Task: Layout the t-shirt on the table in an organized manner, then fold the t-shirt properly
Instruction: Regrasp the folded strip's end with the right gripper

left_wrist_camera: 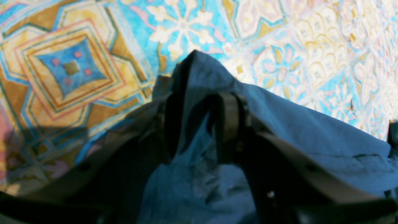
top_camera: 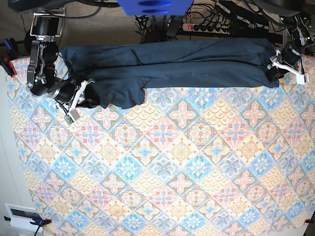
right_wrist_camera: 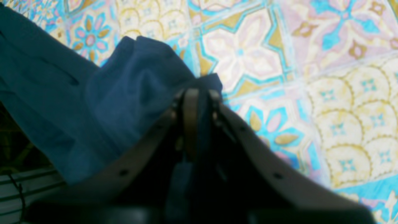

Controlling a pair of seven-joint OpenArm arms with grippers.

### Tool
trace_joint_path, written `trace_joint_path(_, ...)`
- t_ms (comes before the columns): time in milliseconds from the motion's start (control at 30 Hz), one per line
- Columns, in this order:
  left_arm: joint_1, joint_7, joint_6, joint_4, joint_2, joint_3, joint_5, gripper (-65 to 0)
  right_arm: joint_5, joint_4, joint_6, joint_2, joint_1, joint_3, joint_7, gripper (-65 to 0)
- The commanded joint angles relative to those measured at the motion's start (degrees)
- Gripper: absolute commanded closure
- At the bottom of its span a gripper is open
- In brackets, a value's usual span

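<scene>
T-shirt (top_camera: 172, 66) lies as a long dark band along the far edge of the desk (top_camera: 172, 177), stretched between the two arms, with one lobe sagging toward the near side at the right-arm end. Still bunched lengthwise; not yet spread flat.

Left claw (left_wrist_camera: 199, 124): jaws stand apart with navy cloth draped over and between them (left wrist view). Cloth sits in the gap, so I judge it a hold on a thick bunch, but pinch contact is blurred.

Right claw (right_wrist_camera: 199, 96): jaws narrow, nearly together, with a thin fold of fabric between them. Reads as a pinch on the shirt edge.

Step in hand, by my reading: layout, i.e. pulling the shirt open before any fold.

Notes for doing it well:
- Keep tension even between both ends so the band does not twist.
- Draw both claws toward the near side together, letting the fabric slide across the patterned cloth and unroll.
- Lift only slightly (a high lift lets the middle droop and re-bunch).
- Watch the sagging lobe; it may be a sleeve folded under, cannot tell.
- Confirm right-hand grip holds more than one thin layer before pulling.
</scene>
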Motion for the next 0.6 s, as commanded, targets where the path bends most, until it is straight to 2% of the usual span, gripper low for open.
trace_joint_path(0, 0.02, -1.1, -0.34, 0.7, -1.12, -0.52, -0.8, -20.7, 0.97, 0.89, 0.14, 0.88, 0.8, 0.54, 1.0, -8.2)
trace_joint_path(200, 0.02, -1.1, -0.34, 0.7, -1.12, -0.52, -0.8, -20.7, 0.97, 0.89, 0.14, 0.88, 0.8, 0.54, 1.0, -23.0)
trace_joint_path(267, 0.02, -1.1, -0.34, 0.7, -1.12, -0.52, -0.8, -20.7, 0.79, 0.8, 0.14, 0.88, 0.8, 0.45, 1.0, -25.8)
trace_joint_path(467, 0.02, -1.1, -0.34, 0.7, -0.86, -0.52, -0.8, -20.7, -7.83, -0.17, 0.14, 0.88, 0.8, 0.45, 1.0, -26.4)
trace_joint_path(567, 0.02, -1.1, -0.34, 0.7, -0.86, -0.52, -0.8, -20.7, -9.67, -3.16, 0.14, 0.88, 0.98, 0.45, 1.09, -26.5)
